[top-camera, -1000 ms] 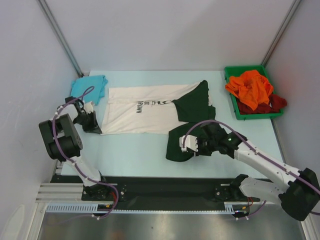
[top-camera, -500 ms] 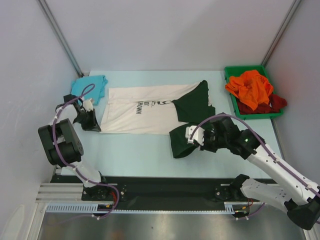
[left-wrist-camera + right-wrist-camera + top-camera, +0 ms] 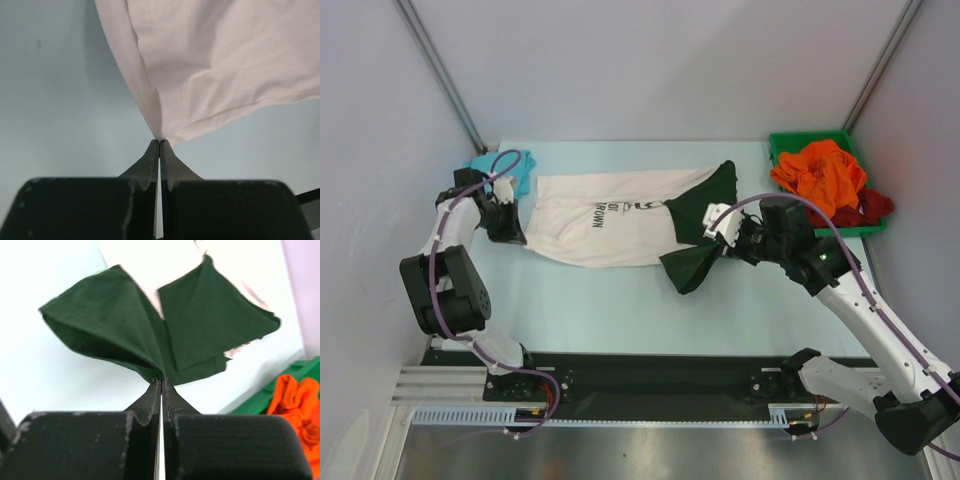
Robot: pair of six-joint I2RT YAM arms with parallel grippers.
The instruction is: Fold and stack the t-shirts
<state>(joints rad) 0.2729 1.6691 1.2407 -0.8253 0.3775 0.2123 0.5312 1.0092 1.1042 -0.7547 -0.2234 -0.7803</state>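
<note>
Cream cloth of the Charlie Brown t-shirt (image 3: 610, 225) lies spread on the table (image 3: 620, 300), its hem corner pinched in the closed left gripper (image 3: 159, 144). The right gripper (image 3: 161, 381) is clamped on 1 dark green sleeve (image 3: 100, 325), holding it bunched and well off the surface; the orange t-shirt (image 3: 817, 172) sits in the green bin (image 3: 786, 210).

The left arm (image 3: 445, 285) and right arm (image 3: 865, 312) pair white links with black joint housings, with a purple cable looping along each (white plug near the wrist). Their bases are at 7 and 5 o'clock. The left gripper (image 3: 159, 142) and right gripper (image 3: 161, 380) have matte black wedge fingers.
</note>
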